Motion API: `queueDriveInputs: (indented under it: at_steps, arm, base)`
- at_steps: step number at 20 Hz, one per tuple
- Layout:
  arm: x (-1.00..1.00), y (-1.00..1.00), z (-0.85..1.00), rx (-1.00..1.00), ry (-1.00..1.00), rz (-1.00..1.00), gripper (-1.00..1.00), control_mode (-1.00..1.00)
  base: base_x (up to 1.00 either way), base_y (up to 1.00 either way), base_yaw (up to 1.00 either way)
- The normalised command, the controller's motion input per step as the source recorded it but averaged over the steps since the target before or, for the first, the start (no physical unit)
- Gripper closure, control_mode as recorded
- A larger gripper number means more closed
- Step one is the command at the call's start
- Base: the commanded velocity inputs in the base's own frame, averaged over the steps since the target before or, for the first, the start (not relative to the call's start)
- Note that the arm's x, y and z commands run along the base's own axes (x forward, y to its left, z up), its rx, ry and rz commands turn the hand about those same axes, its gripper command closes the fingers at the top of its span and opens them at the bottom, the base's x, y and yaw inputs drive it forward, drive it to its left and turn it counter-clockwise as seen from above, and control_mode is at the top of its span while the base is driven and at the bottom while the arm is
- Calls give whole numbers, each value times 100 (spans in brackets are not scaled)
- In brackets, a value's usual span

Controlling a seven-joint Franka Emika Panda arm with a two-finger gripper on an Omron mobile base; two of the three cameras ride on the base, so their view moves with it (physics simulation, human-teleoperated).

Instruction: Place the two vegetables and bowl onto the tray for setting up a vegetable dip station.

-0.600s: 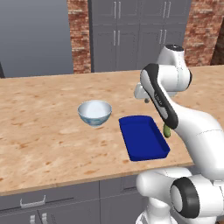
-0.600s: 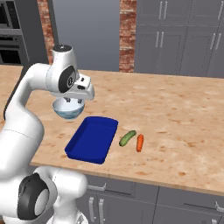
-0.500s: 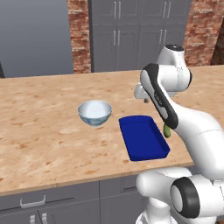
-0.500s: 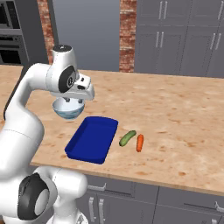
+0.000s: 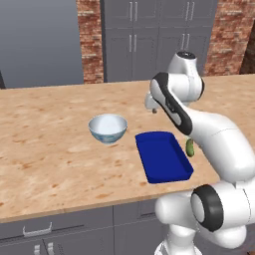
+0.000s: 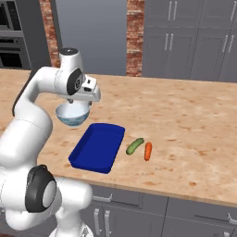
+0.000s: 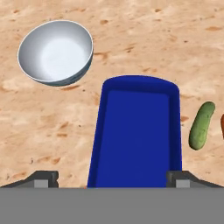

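The deep-blue tray (image 5: 163,156) (image 6: 98,146) (image 7: 135,131) lies empty near the counter's front edge. The pale blue-white bowl (image 5: 107,128) (image 6: 72,114) (image 7: 56,51) stands upright on the counter just behind and left of the tray. A green cucumber (image 5: 190,147) (image 6: 135,146) (image 7: 201,125) lies on the counter right of the tray. Beside it is an orange carrot (image 6: 148,151) (image 7: 222,127). My gripper (image 5: 152,105) (image 6: 90,98) (image 7: 111,179) hangs open well above the tray's near half, in front of the bowl and to its right. It holds nothing, and its fingertips (image 7: 43,178) stand wide apart.
The wooden counter (image 5: 50,154) (image 6: 194,120) runs wide to both sides and back to grey cabinets (image 5: 149,40) and a brick wall (image 6: 135,32). Its front edge passes just below the tray. An oven (image 6: 10,32) stands at the far left.
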Motion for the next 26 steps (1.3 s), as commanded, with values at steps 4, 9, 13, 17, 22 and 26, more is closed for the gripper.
queueDriveInputs:
  at_steps: [4, 9, 13, 17, 22, 26]
  arm:
    - [58, 21, -7, 0, 5, 0, -100, -100]
    - [57, 29, -11, -4, 15, 0, -100, -100]
    - [45, 39, -21, -3, 10, -1, -100, -100]
    - [38, 23, -27, 0, 1, -1, -100, -100]
    - [28, 5, -37, 0, 0, -6, -100, -100]
    - [21, 8, -35, -2, 0, -7, -100, -100]
  base:
    - [0, 0, 0]
    - [0, 0, 0]
    - [0, 0, 0]
    - [0, 0, 0]
    - [0, 0, 0]
    - [0, 0, 0]
